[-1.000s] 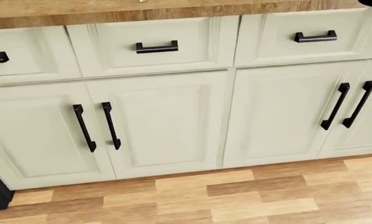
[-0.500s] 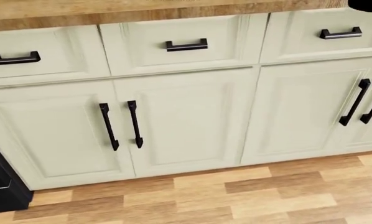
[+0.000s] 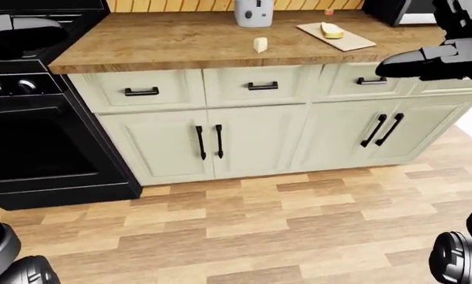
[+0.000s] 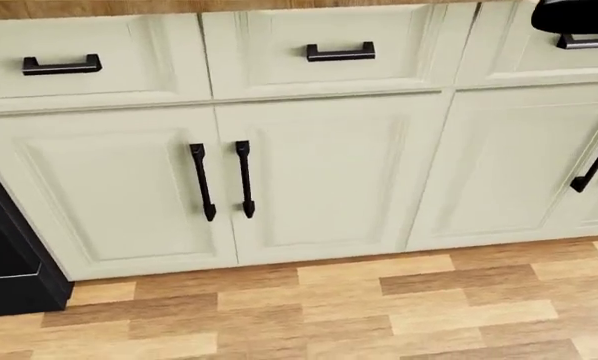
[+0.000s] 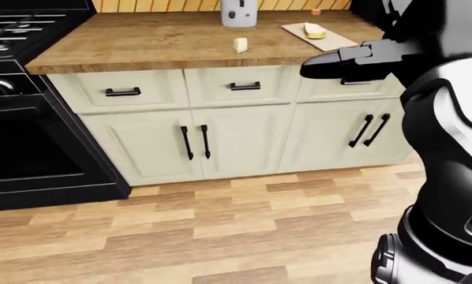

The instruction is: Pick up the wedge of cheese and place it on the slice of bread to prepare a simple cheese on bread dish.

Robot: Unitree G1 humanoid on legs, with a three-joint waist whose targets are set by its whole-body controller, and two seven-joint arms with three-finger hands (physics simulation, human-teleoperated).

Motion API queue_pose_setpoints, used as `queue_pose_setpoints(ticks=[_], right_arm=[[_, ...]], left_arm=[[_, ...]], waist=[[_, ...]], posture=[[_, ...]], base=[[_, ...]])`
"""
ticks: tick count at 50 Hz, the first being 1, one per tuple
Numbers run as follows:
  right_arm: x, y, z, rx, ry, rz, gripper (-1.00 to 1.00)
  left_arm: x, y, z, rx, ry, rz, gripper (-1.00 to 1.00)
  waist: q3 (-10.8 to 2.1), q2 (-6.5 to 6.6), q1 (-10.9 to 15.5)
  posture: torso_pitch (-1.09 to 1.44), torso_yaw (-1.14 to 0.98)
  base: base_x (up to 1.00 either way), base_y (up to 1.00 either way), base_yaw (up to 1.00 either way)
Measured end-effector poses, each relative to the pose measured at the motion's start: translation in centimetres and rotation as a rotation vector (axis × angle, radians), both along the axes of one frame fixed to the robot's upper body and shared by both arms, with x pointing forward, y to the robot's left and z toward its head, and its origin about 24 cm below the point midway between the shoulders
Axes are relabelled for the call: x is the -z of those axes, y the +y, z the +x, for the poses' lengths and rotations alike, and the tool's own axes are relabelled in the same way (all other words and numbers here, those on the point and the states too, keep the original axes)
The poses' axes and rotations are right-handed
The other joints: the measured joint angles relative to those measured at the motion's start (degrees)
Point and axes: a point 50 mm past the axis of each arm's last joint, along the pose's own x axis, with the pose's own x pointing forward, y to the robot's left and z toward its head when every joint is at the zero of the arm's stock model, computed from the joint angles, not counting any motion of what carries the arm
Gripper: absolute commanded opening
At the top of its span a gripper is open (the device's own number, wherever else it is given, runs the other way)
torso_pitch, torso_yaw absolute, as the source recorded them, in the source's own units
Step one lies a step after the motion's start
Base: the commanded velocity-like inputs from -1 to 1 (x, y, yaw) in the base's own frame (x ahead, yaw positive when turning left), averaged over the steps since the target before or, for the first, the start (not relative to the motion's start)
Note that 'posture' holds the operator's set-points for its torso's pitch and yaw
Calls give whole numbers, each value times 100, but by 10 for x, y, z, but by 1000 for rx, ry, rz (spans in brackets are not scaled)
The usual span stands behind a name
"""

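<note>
Wooden countertop [image 3: 180,41] runs across the top of the left-eye view, pale green cabinets [image 3: 251,142] under it with black bar handles, 3 drawers above the doors. A black stove [image 3: 31,118] stands at the left, touching the cabinet run. The floor [image 3: 260,225] is light wood plank, and it spreads wide between the robot and the cabinets.

On the counter, the wedge of cheese [image 3: 260,44] sits near the counter's middle, close to its near edge. To its right lies a cutting board [image 3: 336,36] with the slice of bread [image 3: 331,31] on it, near the cheese but apart. A grey appliance [image 3: 253,13] stands just above the cheese in this view.

The right hand [image 5: 339,62] reaches in from the right at drawer height, short of the counter edge, holding nothing; I cannot tell how its fingers are set. The left hand [image 3: 19,29] shows as a dark shape over the stove, its fingers unclear too.

The head view shows mostly cabinet doors, drawer fronts and floor.
</note>
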Motion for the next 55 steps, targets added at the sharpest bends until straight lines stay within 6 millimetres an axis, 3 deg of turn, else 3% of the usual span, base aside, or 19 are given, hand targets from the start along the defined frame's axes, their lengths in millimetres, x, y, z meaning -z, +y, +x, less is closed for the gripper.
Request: queue_pose_setpoints(ticks=[4,7,10,13,18,21,23,24,27,32,35,38,40,42,46,49,50,52,55], right_arm=[[3,5,2,-29,12,-15,100],[3,5,2,-33,7,-21,100],[1,0,0,-9,-5,-10,100],[2,-3,1,10,5,-3,100],[-2,0,-2,-2,-21,-14,100],[-2,1,-2,-5,-15,-15,100],[3,4,1,-21,3,-15,100],[6,6,2,-32,19,-19,100],[7,7,4,-45,40,-24,100],[-2,5,-1,-29,-16,-24,100],[-3,6,-2,-30,-26,-27,100],[3,1,1,-11,5,-16,100],[7,-1,4,1,32,-9,100],[5,-1,4,2,29,-11,100],[0,1,0,-3,-8,-19,100],[-1,1,0,-5,-17,-20,100],[2,3,1,-14,-8,-17,100],[7,7,5,-33,24,-25,100],[7,7,5,-41,35,-29,100]], left_arm=[[1,2,0,-8,2,-6,100],[-4,2,-4,-16,-23,0,100],[-5,-3,-5,4,-40,16,100],[-3,-6,-2,20,-26,23,100],[-4,-3,-2,10,-31,16,100],[-3,-3,-1,11,-27,18,100],[-1,-1,-1,2,-18,10,100],[1,1,-1,-6,-8,3,100],[1,3,0,-18,3,-6,100],[-4,1,-4,-13,-33,11,100],[-6,1,-5,-16,-37,12,100],[0,-4,0,10,-12,15,100],[3,-6,3,24,11,18,100],[2,-6,3,24,13,16,100],[-3,-3,-2,9,-24,19,100],[-6,-3,-4,3,-41,23,100],[-5,-2,-5,-3,-39,19,100],[0,1,-2,-13,-15,3,100],[1,2,0,-17,1,-2,100]], waist=[[-67,1,16],[-88,-116,9],[-40,7,-50],[-110,-14,-33],[-55,233,-66],[-77,534,-116],[-10,457,-30],[4,478,-11],[-66,418,11],[-91,115,58],[-131,-161,100],[-17,-93,-22],[-36,-95,-64],[-63,-11,-61],[-44,259,-105],[-121,548,-127],[-99,485,-89],[-37,500,-40],[-94,417,-8]], posture=[[0,0],[0,0],[0,0],[0,0],[0,0],[0,0],[0,0],[0,0],[0,0],[0,0],[0,0],[0,0],[0,0],[0,0],[0,0],[0,0],[0,0],[0,0],[0,0]], base=[[16,0,0],[27,0,0],[29,0,0],[29,0,0],[29,0,0],[28,0,0],[28,0,0],[29,0,0],[29,0,0],[29,0,0],[29,0,0],[29,0,0],[29,0,0],[29,0,0],[29,0,0],[29,0,0],[29,0,0],[29,0,0],[29,0,0]])
